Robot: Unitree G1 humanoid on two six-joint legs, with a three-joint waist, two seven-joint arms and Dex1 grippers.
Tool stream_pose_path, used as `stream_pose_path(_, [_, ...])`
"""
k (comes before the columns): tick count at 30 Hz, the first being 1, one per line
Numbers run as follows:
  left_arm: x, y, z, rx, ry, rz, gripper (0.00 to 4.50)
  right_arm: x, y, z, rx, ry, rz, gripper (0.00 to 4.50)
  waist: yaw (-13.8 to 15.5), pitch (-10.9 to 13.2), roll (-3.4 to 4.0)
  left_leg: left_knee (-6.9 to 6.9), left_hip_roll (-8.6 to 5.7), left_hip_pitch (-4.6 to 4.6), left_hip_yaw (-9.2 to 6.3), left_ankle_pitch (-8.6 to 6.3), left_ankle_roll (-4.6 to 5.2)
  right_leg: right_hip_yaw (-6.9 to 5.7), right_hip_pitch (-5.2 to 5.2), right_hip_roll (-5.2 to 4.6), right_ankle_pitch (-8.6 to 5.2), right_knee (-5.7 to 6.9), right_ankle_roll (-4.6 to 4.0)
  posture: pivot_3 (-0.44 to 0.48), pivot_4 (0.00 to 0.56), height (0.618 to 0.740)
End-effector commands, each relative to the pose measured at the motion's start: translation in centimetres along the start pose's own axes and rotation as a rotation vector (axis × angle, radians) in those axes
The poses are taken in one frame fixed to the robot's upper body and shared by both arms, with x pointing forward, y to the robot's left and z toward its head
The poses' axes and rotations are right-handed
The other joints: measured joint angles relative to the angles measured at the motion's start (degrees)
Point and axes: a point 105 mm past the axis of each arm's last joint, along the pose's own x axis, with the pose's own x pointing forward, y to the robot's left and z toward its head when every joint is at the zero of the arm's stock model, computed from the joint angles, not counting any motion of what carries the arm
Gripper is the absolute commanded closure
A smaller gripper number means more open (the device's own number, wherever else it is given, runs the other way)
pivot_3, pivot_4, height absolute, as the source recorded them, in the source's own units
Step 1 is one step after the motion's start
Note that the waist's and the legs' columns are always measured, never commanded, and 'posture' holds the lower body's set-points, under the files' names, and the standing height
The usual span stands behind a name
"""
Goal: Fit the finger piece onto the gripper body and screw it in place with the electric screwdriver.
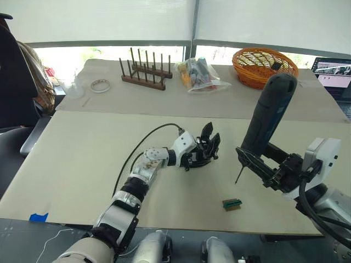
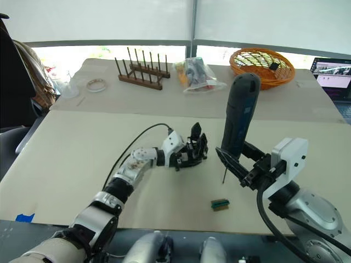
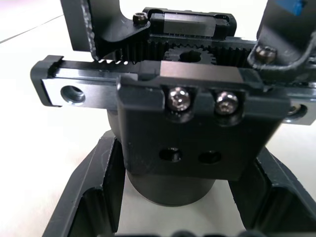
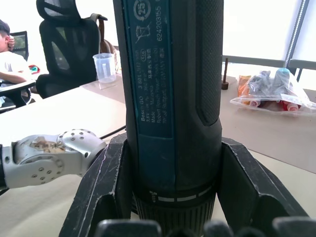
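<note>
Tabletop [image 1: 82, 164] beige — L end effector [image 1: 204, 149] grips gripper body [image 3: 187, 128], R [image 2: 241, 164] clamps electric screwdriver [image 2: 239, 112].

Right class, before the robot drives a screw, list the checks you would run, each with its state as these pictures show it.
1. Left hand shut on the gripper body: ok.
2. Right hand shut on the electric screwdriver: ok, fingers clamp the handle.
3. Screwdriver bit pointing down at the table: ok.
4. Bit lined up over a screw hole: not ok, it hangs to the body's right, apart from it.
5. Finger piece seated on the body: cannot tell.
6. Green block out of the way: ok, it lies nearer the table edge.
</note>
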Motion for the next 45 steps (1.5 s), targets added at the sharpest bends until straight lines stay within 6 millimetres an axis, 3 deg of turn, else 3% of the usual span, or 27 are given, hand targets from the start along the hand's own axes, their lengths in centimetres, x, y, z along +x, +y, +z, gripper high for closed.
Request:
stream_pose_path(1, [-0.5, -1.0, 2.9, 0.095, -0.116, -0.193, 2.15, -0.4, 0.8, 1.9, -0.06, -0.071, 0.017, 2.53, -0.1, 0.0, 0.0, -0.02, 0.0, -0.02, 0.01, 0.0, 0.0, -0.01, -0.03, 0.0, 0.0, -0.01, 0.0, 0.0, 0.15, 0.74])
stream_pose_path(4, [-0.9, -1.6, 3.4, 0.224, -0.1, -0.308, 2.15, -0.8, 0.9, 1.8, -0.06, -0.058, 0.011, 2.53, 0.0, 0.0, -0.01, -0.02, -0.01, -0.06, 0.02, 0.0, 0.0, -0.06, -0.06, 0.01, 0.0, -0.04, 0.0, 0.0, 0.15, 0.74])
stream_pose_path(11, [-1.1, -2.3, 4.2, 0.248, -0.114, -0.463, 2.15, -0.8, 0.8, 1.9, -0.066, -0.059, -0.001, 2.53, -0.1, 0.0, -0.02, 0.14, -0.02, -0.12, 0.02, -0.06, 0.1, -0.04, -0.04, 0.0, 0.0, -0.04, 0.0, 0.0, 0.15, 0.74])
stream_pose_path(18, [-0.7, -3.6, 1.2, 0.266, -0.022, -0.509, 2.15, -0.9, 0.9, 1.8, -0.06, -0.064, -0.015, 2.53, -0.1, 0.0, -0.03, 0.17, -0.02, -0.15, 0.03, -0.07, 0.13, -0.05, -0.05, 0.0, 0.0, -0.05, 0.0, 0.0, 0.15, 0.74])
stream_pose_path(24, [-0.4, -2.3, -0.2, 0.151, 0.102, -0.425, 2.15, -0.4, 0.9, 1.8, -0.054, -0.078, -0.012, 2.53, 0.1, 0.0, -0.03, 0.35, -0.01, -0.21, -0.02, -0.19, 0.33, -0.05, -0.02, -0.01, 0.01, -0.01, 0.03, 0.0, 0.15, 0.74])
stream_pose_path(26, [-0.9, -2.1, -0.5, 0.108, 0.139, -0.442, 1.09, -0.4, 0.8, 1.8, -0.053, -0.079, -0.013, 2.53, 0.0, 0.0, -0.03, 0.42, -0.01, -0.24, -0.01, -0.25, 0.42, -0.03, -0.02, -0.01, 0.04, -0.01, 0.07, 0.0, 0.15, 0.74])
stream_pose_path(29, [-1.5, -1.8, -0.7, 0.126, 0.152, -0.435, 0.0, -0.3, 0.8, 1.7, -0.051, -0.08, -0.012, 2.53, -0.3, 0.0, -0.03, 0.43, -0.02, -0.25, 0.01, -0.27, 0.44, 0.0, -0.05, -0.01, 0.04, 0.01, 0.08, 0.0, 0.15, 0.74])
stream_pose_path(39, [-5.4, -0.7, -1.1, 0.131, 0.09, -0.246, 0.0, -0.3, 0.7, 1.3, -0.035, -0.078, 0.003, 2.53, -0.9, 0.0, 0.0, 0.42, 0.03, -0.23, -0.01, -0.22, 0.34, -0.01, -0.06, -0.01, 0.04, 0.03, 0.08, 0.0, 0.15, 0.74])
stream_pose_path(45, [-5.5, -2.8, -0.5, 0.04, 0.042, -0.097, 0.0, -0.3, 0.7, 1.2, -0.021, -0.069, 0.012, 2.53, -0.9, 0.0, 0.03, 0.42, 0.02, -0.21, -0.08, -0.21, 0.32, 0.0, -0.01, -0.01, 0.04, 0.0, 0.08, 0.0, 0.15, 0.74])
